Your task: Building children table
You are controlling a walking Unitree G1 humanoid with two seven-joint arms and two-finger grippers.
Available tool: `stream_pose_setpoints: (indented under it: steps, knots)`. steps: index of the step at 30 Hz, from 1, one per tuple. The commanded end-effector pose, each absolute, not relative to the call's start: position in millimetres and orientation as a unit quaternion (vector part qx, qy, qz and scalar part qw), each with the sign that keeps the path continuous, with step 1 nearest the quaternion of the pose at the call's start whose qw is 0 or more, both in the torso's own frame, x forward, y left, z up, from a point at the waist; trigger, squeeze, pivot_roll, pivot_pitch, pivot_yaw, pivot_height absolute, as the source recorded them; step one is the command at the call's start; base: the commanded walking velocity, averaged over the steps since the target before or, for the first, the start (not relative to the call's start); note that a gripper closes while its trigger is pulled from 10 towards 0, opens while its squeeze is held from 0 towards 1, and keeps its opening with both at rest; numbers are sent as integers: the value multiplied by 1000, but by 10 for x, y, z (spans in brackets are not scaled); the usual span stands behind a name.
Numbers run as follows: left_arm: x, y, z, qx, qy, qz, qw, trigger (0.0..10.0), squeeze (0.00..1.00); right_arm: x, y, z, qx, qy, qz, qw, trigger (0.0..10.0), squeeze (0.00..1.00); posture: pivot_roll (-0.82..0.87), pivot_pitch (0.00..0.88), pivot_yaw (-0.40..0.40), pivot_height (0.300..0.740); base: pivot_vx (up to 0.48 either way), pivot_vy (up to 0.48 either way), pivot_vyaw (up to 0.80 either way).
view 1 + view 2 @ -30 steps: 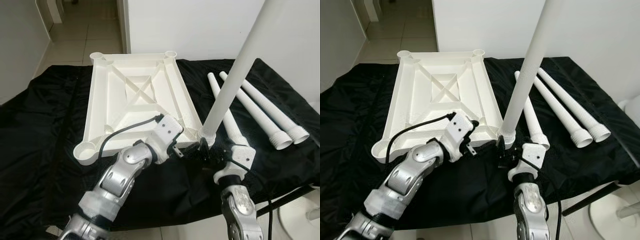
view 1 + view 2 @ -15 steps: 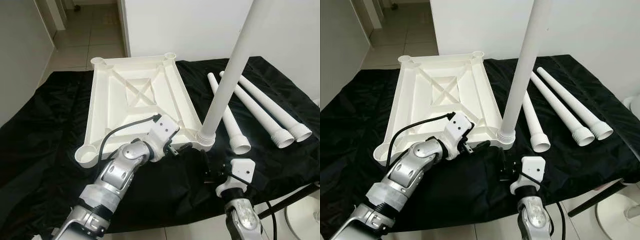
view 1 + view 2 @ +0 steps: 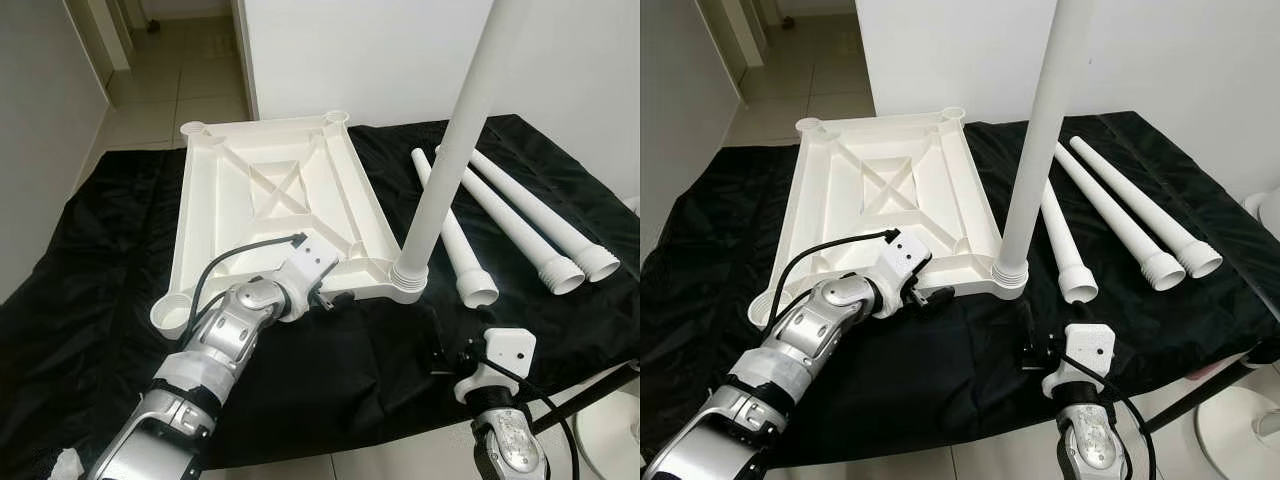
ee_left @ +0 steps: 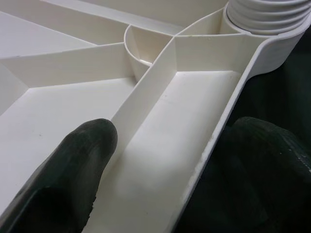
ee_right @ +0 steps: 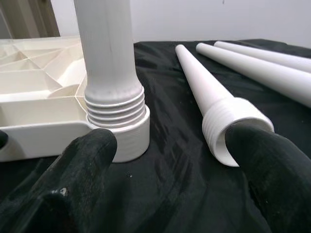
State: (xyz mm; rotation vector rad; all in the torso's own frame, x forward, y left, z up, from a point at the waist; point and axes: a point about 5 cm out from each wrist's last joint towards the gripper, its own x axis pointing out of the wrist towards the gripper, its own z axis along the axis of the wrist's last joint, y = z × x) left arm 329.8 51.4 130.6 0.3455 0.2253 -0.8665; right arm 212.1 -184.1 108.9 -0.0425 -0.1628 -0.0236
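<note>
The white tabletop point(image 3: 270, 200) lies upside down on a black cloth point(image 3: 90, 250). One white leg point(image 3: 445, 170) stands upright in its near right corner socket point(image 5: 131, 136). Three loose legs point(image 3: 452, 240) lie on the cloth to the right. My left gripper point(image 3: 325, 297) is at the tabletop's near rim point(image 4: 214, 141). It is open, with one finger point(image 4: 73, 165) inside the rim and the other outside. My right gripper point(image 3: 1026, 340) is open and empty. It hovers a short way in front of the upright leg's threaded base point(image 5: 114, 104) without touching it.
The cloth's front edge point(image 3: 330, 455) runs close below both arms. A white wall point(image 3: 380, 50) stands behind the table and a tiled floor point(image 3: 190, 60) shows at the back left. A white round base point(image 3: 1240, 430) stands on the floor at the lower right.
My right gripper has let go of the upright leg's base and drawn back toward me. The leg stays standing in its socket. My left gripper stays at the near rim.
</note>
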Motion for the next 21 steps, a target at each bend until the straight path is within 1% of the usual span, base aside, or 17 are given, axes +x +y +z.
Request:
stream_pose_setpoints:
  steps: [1,9,15,19,20,21]
  knots:
    - [3341,646,1199,182,132,-362,905,10000,0,2136,-1849,1089,-22,-84,-12,996,10000,0,-166,16,57,740,0,0,0]
    - [3337,667,1227,170,128,-370,904,10000,0,2207,-1886,1128,-27,-93,-13,995,10000,0,-163,24,60,740,0,0,0]
    - [3320,699,1190,187,140,-380,895,10000,0,2245,-1920,1152,-36,-99,-18,994,10000,0,-165,44,80,740,0,0,0]
    - [3316,702,1180,189,142,-381,894,10000,0,2246,-1920,1155,-38,-100,-19,994,10000,0,-165,45,81,740,0,0,0]
    - [3303,708,1172,185,146,-386,892,9765,0,2249,-1923,1163,-39,-102,-21,994,10000,0,-162,55,79,740,0,0,0]
    - [3296,716,1168,185,148,-387,891,8941,0,2249,-1924,1164,-39,-103,-22,994,10000,0,-162,55,79,740,0,0,0]
